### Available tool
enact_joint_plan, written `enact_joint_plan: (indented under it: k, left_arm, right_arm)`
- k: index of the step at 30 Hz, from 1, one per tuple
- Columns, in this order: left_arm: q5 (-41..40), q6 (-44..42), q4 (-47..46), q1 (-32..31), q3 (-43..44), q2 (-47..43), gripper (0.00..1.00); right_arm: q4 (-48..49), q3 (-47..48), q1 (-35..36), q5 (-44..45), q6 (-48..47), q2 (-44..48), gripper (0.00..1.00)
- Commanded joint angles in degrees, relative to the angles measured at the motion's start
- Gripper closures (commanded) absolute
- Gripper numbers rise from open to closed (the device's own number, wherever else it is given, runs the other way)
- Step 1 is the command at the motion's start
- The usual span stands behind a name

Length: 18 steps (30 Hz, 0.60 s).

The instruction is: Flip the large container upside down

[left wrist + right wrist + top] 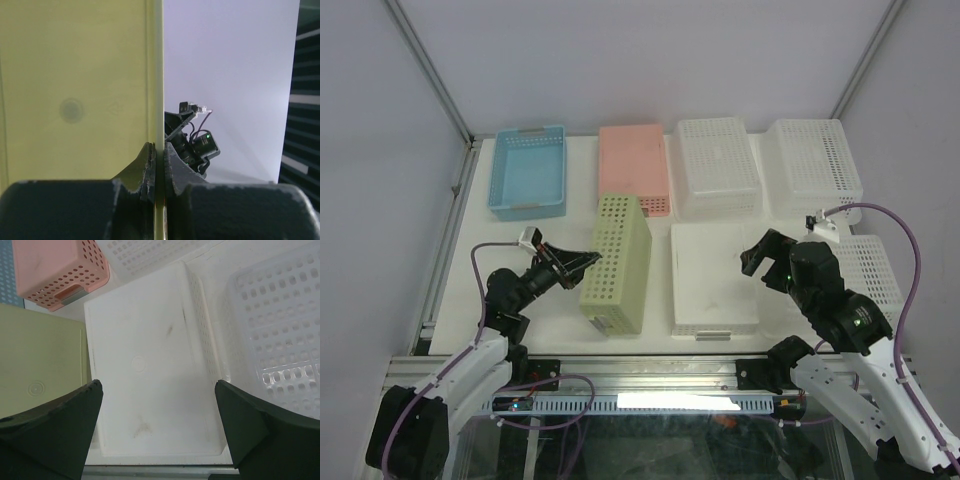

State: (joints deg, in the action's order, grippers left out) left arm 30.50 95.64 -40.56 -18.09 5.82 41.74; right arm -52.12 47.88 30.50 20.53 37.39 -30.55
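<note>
Lab enclosure: aluminium frame [430, 70], white walls [650, 60]

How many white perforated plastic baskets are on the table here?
4: back-centre white basket, back-right white basket, upturned white basket front centre, and front-right white basket, partly hidden by the right arm.

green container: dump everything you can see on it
The green container is pale yellow-green plastic, rectangular, with rows of round holes in its side wall and a round moulding mark on its flat face. It stands tipped on one long side on the table, perforated wall facing up, just left of the nearest white container, apparently not touching it. The left gripper is shut on one thin edge of it.
</note>
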Motion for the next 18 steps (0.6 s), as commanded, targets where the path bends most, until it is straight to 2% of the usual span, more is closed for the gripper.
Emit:
enact_joint_plan:
  k: [1,4,10,12,13,16,18]
  left_arm:
    - [-5.12,5.93,-11.21,-0.70,-3.08,0.04,1.00]
    - [-6.89,8.10,-13.12,-0.74,-5.34,0.12,1.00]
    - [-7.55,7.38,-7.71,-0.67,-7.40,-1.82,1.00]
    - [-6.32,5.35,-4.26,-0.64,-7.68,-2.37,0.83]
    - [-5.69,4.13,-1.74,-0.63,-7.52,-2.81,0.78]
    - [-5.39,-1.31,9.16,-0.66,-5.81,-5.32,0.67]
    - [-6.43,-7.94,19.29,-0.63,-2.32,-6.75,0.60]
  right_arm:
    - [3.43,0.71,-0.07,0.23,-0.12,-0.65,0.01]
    - [3.43,0.73,-0.09,0.22,-0.12,-0.83,0.01]
    - [3.22,1.05,-0.07,0.27,-0.25,-0.84,0.01]
    - [2.96,1.16,-0.07,0.30,-0.30,-0.70,0.01]
    - [2.84,1.15,-0.09,0.42,-0.37,-0.63,0.01]
    - [2.34,1.34,-0.08,0.71,-0.43,-0.25,0.01]
    - [2.20,1.34,-0.07,0.86,-0.47,0.08,0.01]
